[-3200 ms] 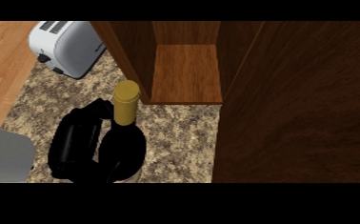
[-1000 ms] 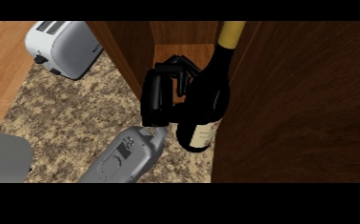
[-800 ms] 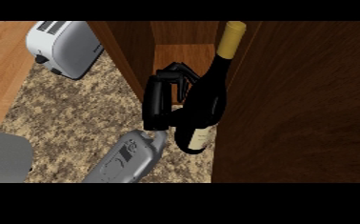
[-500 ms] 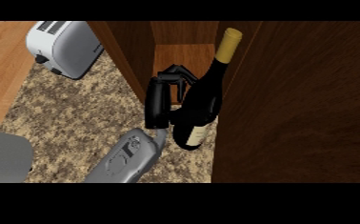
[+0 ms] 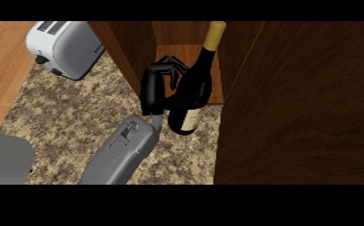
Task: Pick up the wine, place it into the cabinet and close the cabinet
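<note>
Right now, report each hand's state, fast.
Left hand: shut on the wine bottle, at the open cabinet.
Right hand: not in view.

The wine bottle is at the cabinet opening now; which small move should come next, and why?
Probably ease the bottle further in over the cabinet shelf, then set it down. The hand is curled round it, the neck is inside the opening, but its base hangs tilted out over the counter.

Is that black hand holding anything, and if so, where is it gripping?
Yes: the hand holds a wine bottle, its fingers curled round the bottle's dark body above the label.
</note>
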Robot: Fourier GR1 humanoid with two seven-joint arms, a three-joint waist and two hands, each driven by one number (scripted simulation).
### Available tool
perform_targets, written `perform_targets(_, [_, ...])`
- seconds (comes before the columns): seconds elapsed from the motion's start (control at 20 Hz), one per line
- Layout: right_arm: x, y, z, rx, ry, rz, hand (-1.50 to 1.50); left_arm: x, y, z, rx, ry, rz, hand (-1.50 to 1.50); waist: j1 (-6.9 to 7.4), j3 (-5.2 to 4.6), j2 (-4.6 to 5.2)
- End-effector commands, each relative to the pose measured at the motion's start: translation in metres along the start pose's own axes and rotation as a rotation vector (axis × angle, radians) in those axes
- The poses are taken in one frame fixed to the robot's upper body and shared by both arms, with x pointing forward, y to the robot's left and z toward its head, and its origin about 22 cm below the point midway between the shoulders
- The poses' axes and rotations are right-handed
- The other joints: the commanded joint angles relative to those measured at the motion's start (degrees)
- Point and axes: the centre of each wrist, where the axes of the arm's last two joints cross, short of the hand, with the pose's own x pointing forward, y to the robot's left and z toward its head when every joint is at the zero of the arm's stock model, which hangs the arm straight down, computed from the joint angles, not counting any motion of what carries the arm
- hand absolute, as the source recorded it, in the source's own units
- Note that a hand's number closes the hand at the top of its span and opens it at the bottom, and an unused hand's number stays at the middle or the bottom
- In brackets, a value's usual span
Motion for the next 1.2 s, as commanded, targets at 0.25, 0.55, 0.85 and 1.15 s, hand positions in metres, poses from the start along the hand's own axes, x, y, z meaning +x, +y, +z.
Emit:
perform_targets(0.25, [0.022, 0.003, 0.017, 0.012, -0.054, -0.031, -1.5, -0.002, 0.004, -0.027, 0.019, 0.04, 0.011, 1.5, -0.01, -0.01, -0.01])
perform_targets(0.55, [0.021, -0.002, 0.02, 0.028, -0.048, -0.025, -1.5, -0.01, 0.005, -0.047, 0.015, 0.091, 0.028, 1.5, -0.64, 0.0, 0.13])
perform_targets(0.85, [0.018, -0.008, 0.019, 0.006, -0.05, -0.045, -1.5, -0.011, 0.006, -0.064, 0.021, 0.097, -0.036, 1.5, -0.36, 0.02, 0.08])
perform_targets(1.15, [0.014, -0.003, 0.013, 0.042, -0.042, -0.054, -1.5, -0.019, 0.009, -0.077, 0.067, 0.086, -0.046, 1.5, -1.47, 0.0, 0.4])
